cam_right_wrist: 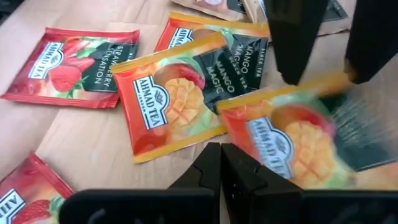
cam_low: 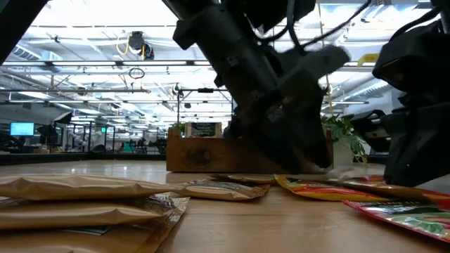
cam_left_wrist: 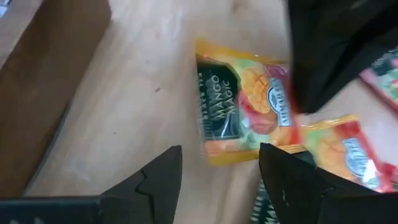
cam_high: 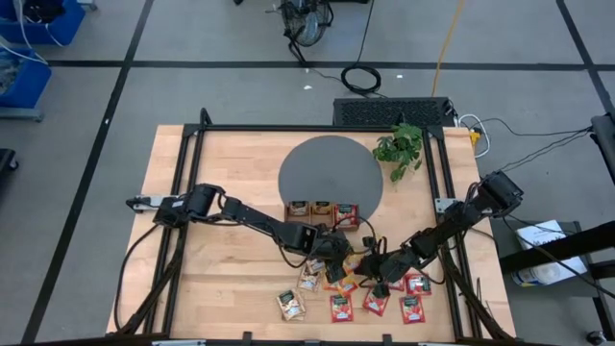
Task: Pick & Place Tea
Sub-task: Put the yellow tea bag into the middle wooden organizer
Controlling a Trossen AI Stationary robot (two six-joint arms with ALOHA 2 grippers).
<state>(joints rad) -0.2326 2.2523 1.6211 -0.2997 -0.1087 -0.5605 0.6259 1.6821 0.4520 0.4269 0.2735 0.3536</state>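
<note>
- The left hand (cam_high: pixel 338 258) sits low over the front-centre of the light wooden tabletop (cam_high: pixel 211 211), its two dark fingers (cam_left_wrist: pixel 158 180) set apart with nothing between them.
- In the left wrist view, an orange-yellow square mango tea sachet (cam_left_wrist: pixel 245 112) lies flat on the wood just beyond those open fingers.
- The right hand (cam_high: pixel 378 266) sits just beside the left one, over the sachet cluster; its fingers (cam_right_wrist: pixel 208 171) are closed together and hold nothing.
- Orange-yellow sachets (cam_right_wrist: pixel 171 99) overlap one another near the right hand; one appears blurred.
- Red square strawberry sachets (cam_high: pixel 411 308) lie along the front edge, right of centre.
- Beige-green square sachets (cam_high: pixel 290 304) lie left of the red ones.
- The three-slot wooden tray (cam_high: pixel 321 212) stands behind the cluster, at the dark round mat's (cam_high: pixel 327 171) front edge, with sachets in it.
</note>
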